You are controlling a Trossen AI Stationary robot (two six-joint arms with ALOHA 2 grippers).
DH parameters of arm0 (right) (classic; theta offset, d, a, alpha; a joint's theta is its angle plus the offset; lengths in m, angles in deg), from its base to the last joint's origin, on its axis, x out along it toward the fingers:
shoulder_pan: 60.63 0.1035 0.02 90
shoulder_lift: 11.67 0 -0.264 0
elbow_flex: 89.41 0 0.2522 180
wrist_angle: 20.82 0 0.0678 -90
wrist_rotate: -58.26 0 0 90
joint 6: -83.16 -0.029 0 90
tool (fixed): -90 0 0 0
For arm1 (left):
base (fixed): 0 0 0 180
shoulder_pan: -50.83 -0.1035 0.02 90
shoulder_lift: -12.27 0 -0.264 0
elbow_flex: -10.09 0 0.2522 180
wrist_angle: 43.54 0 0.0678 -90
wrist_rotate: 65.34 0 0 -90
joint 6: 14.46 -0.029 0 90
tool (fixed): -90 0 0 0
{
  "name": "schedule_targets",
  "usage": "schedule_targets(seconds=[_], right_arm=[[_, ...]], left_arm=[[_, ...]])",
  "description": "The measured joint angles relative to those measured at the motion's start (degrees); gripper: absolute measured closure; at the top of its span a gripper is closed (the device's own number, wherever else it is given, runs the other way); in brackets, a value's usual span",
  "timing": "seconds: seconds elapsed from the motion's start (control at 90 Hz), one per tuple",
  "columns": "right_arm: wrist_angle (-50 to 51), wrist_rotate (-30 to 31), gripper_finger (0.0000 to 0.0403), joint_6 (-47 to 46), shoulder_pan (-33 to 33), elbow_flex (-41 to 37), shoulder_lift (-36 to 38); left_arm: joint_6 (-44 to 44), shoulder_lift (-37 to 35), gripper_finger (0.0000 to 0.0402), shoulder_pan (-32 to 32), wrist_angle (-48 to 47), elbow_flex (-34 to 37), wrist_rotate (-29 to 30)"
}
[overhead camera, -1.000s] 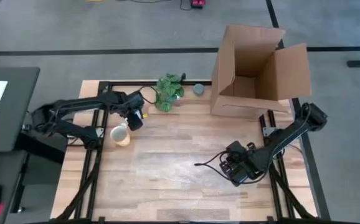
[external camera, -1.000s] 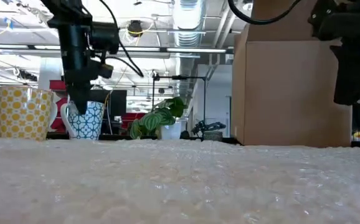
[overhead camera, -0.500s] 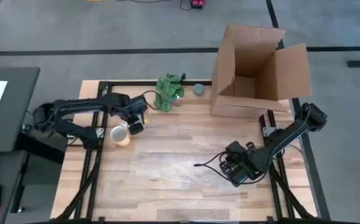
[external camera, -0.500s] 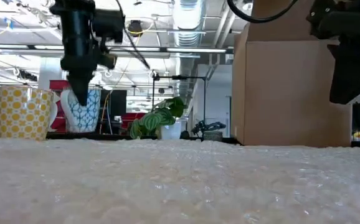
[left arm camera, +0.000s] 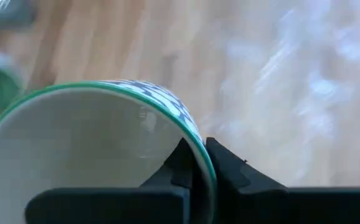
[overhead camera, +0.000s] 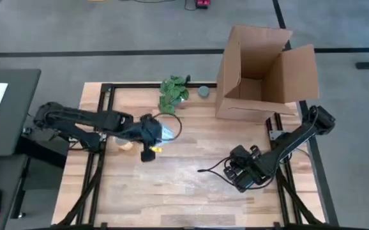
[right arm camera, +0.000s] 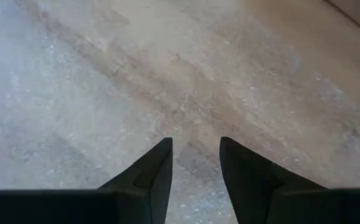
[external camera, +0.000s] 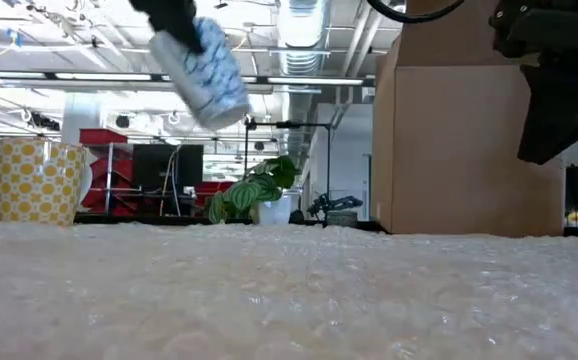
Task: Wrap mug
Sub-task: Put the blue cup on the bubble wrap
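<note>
— Where is the left arm reaching?

— It is stretching from the left edge toward the middle of the surface point(overhead camera: 191, 191), nearly flat, with the left claw point(overhead camera: 156, 133) pinching the rim of the mug point(external camera: 205, 72): one finger inside the wall, one outside. It is holding the mug tilted, clear of the surface.

— And the right arm?

— It is folding back from the right edge, elbow out, with the right claw point(right arm camera: 195, 163) hanging low above the surface, its fingers point(right arm camera: 152, 171) standing apart and gripping nothing.
</note>
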Motion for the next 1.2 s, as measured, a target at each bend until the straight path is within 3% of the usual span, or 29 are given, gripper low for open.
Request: schedule_targets(seconds=[0.2,0.378,0.667,0.878,1.2], right_arm=[[0.03,-0.03,0.028,0.04,0.0,0.0,0.0],[0.28,-3.09,0.028,0.11,0.0,0.0,0.0],[0.37,-7.6,0.028,-1.08,2.79,0.0,0.0],[0.48,-7.72,0.028,-5.52,5.8,0.0,0.0],[0.41,-7.67,0.028,-8.0,7.54,0.0,0.01]], left_arm=[[-4.24,13.1,0.0401,3.58,7.47,-1.68,0.06],[-10.71,25.54,0.04,3.43,7.16,-13.17,1.56],[-20.91,41.98,0.0397,2.22,-7.96,-33.31,1.29],[-24.36,49.08,0.0396,0.26,-12.04,-38.92,0.79],[-22.56,49.38,0.0385,-2.05,-11.75,-39.3,-2.94]])
